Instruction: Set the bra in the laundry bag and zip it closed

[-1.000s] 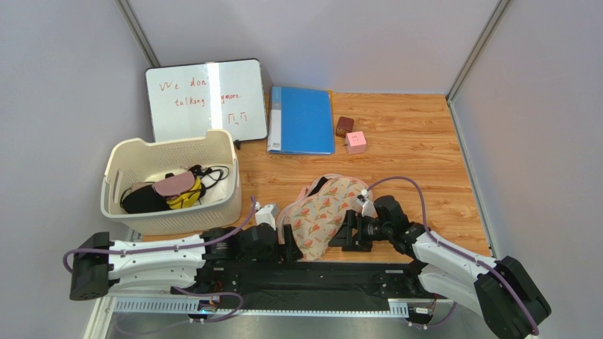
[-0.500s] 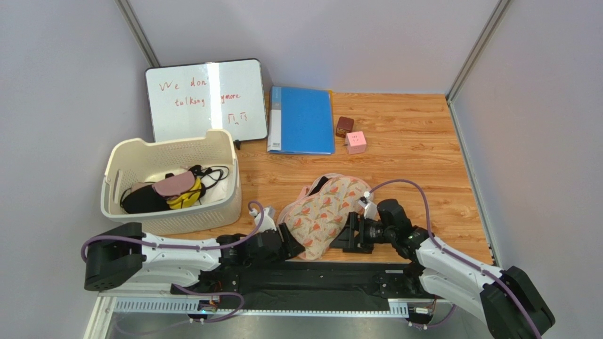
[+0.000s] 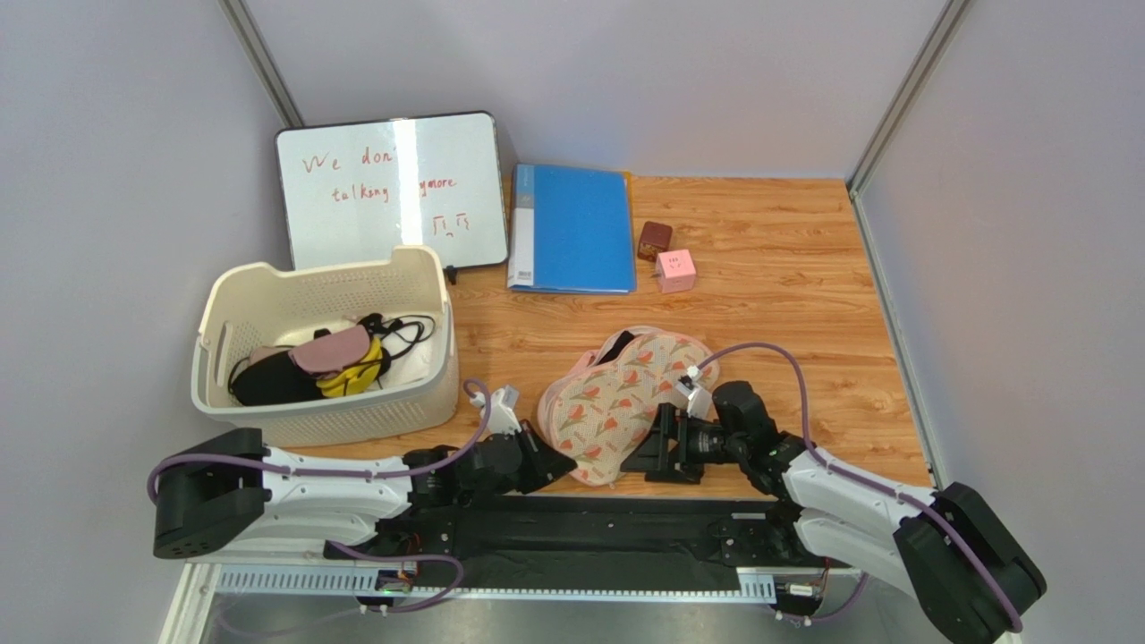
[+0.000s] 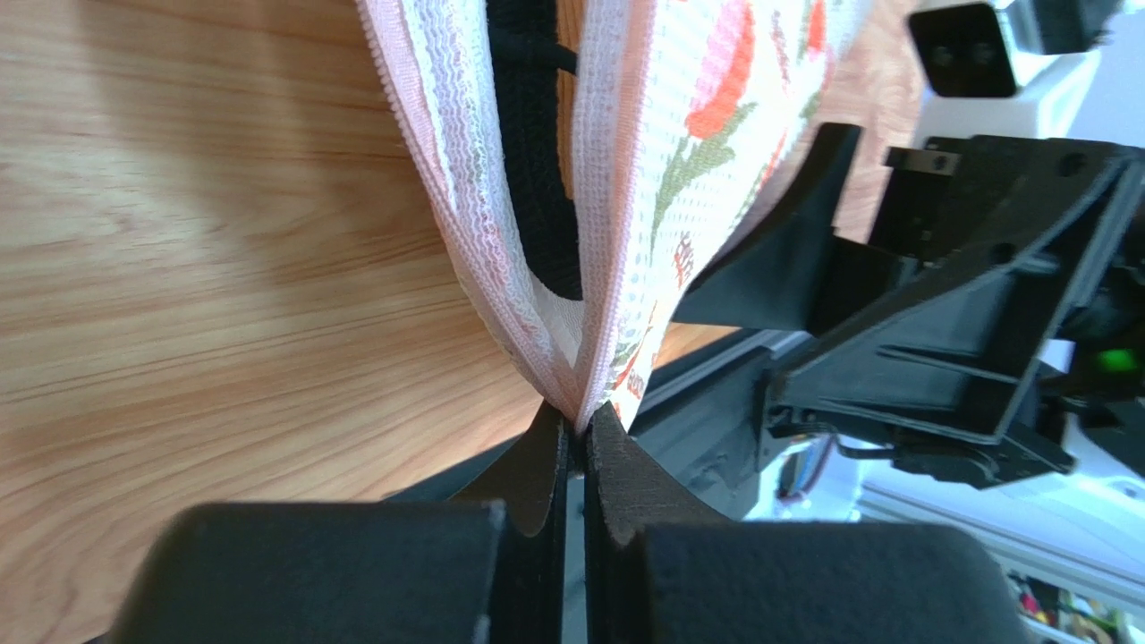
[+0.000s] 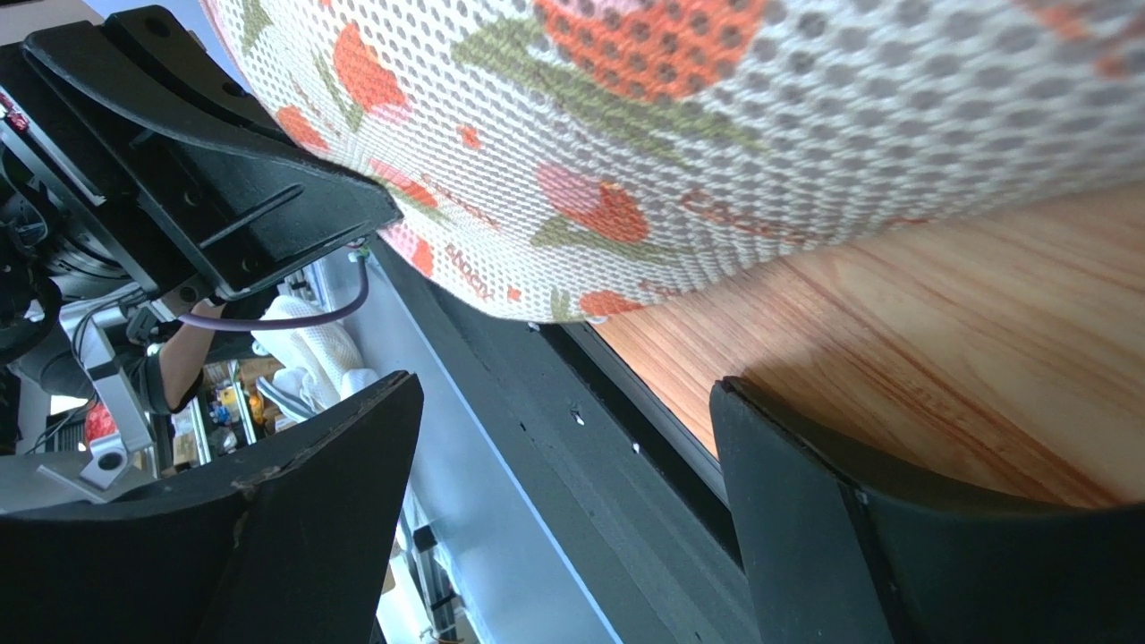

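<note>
left gripper (image 4: 581, 432): moved in over the last second and clamped tight on the near pink edge of the laundry bag (image 3: 621, 400), pinching both layers.
right gripper (image 5: 565, 443): fingers stood spread wide just beside the bag's near right edge, gripping nothing.
laundry bag: lay on the wooden table (image 3: 793, 282) between both grippers, edge parted.
bra (image 4: 531, 201): only a black band showed between the bag's layers.

The floral-printed laundry bag (image 3: 621, 403) is laid flat on the wooden table (image 3: 793, 269), its pink edges parted; only black fabric of the bra (image 4: 538, 175) is seen inside.
</note>
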{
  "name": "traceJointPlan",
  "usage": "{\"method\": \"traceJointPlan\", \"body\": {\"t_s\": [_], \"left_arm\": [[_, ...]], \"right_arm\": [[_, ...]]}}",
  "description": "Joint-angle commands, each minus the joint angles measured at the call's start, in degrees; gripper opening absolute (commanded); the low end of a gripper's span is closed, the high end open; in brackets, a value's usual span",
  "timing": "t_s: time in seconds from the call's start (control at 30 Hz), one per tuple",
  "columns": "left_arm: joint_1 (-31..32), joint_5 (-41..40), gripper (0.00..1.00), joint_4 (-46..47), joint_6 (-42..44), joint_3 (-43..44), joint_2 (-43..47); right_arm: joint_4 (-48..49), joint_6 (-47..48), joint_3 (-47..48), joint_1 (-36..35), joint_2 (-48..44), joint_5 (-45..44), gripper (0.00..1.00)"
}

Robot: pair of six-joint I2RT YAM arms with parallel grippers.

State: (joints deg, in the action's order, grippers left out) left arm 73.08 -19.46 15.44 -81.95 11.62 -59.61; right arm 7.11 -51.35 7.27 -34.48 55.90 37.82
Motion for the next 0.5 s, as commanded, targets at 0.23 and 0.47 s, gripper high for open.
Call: {"method": "traceJointPlan", "body": {"t_s": [0.23,0.47], "left_arm": [[-0.31,0.83,0.0,13.02,-6.72,-0.19,0.03],[-0.31,3.73,0.0,19.97,-9.1,-1.16,-4.1]], "right_arm": [[11.87,-10.51,-6.3,-2.43,-8.34,-8.81,0.85],[15.12,-16.41,-9.99,-3.23,-14.06,-16.11,0.88]]}}
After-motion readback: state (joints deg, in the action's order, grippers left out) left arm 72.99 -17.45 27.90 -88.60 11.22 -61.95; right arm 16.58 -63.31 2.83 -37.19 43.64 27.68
